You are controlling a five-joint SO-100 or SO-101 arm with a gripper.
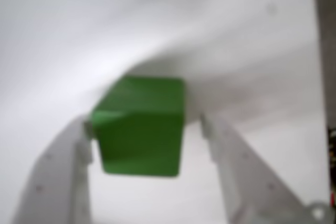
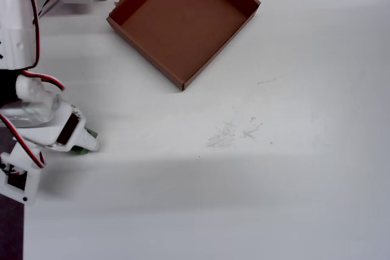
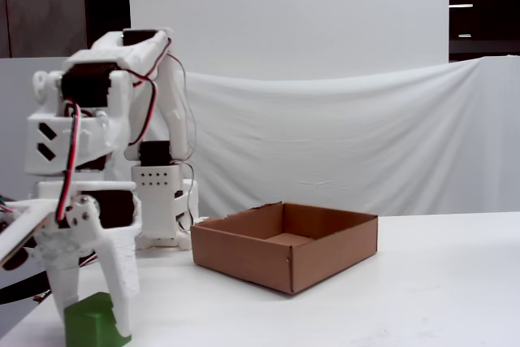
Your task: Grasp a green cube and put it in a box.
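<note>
The green cube (image 3: 92,320), matte and plain-faced, is seen resting on the smooth white table (image 2: 274,199), well apart from the box (image 2: 183,21) and off toward the table's left edge in the overhead view. It is straddled by the white plastic gripper (image 1: 149,129), whose jaws are parted slightly wider than the cube; the left finger appears to touch it, a gap shows at the right. The box, a shallow square cardboard tray, stands empty amid open tabletop.

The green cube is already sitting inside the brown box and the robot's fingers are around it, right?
Not quite. The fingers are around the green cube, but it sits on the white table, away from the box, which is empty in the overhead view.
</note>
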